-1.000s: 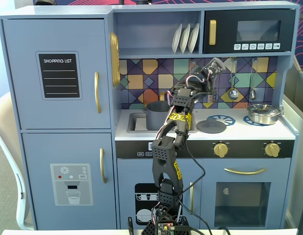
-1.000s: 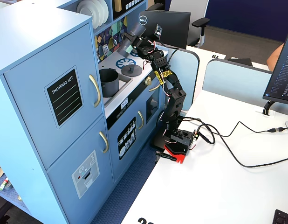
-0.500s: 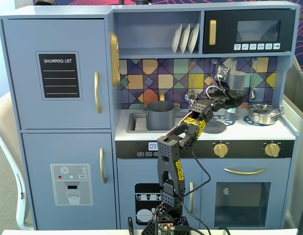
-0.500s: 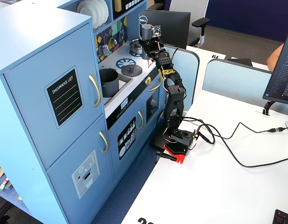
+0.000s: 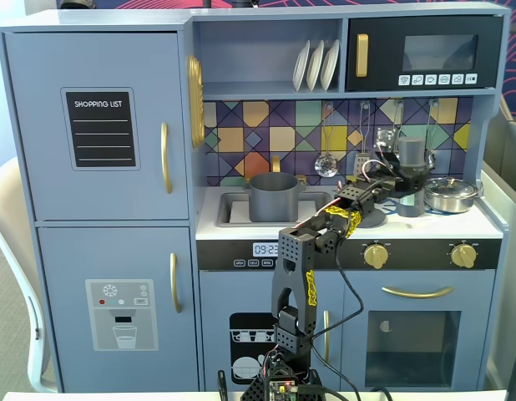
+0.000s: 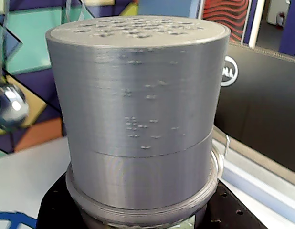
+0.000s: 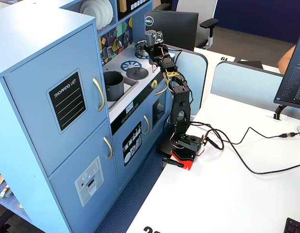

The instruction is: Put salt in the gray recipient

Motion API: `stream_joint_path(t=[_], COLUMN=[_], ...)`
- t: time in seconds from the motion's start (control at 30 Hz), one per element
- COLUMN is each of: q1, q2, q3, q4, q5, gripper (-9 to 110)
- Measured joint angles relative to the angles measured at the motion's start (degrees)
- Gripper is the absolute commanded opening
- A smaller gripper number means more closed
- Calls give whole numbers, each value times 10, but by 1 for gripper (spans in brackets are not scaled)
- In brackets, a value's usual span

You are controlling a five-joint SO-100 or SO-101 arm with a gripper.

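Upright on the counter, the salt [image 5: 411, 175] sits in the gripper [image 5: 406, 185] — jaws clamped round it.

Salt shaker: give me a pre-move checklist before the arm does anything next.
1. Salt shaker upright on the stovetop, right side in a fixed view: ok.
2. Gripper closed on the shaker: ok.
3. Gray pot open in the sink, nothing in it visible: ok.
4. Gray lid lies between shaker and pot: not ok.
5. Silver pan beside the shaker: not ok, close.
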Motion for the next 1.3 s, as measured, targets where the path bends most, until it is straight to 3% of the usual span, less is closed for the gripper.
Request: stream_joint_path(t=[1.07,1.3], q1=[12,18], q2=[-4,-4], q3=[90,91], q4=[-74,-78], q5=[21,61], gripper=[0,28])
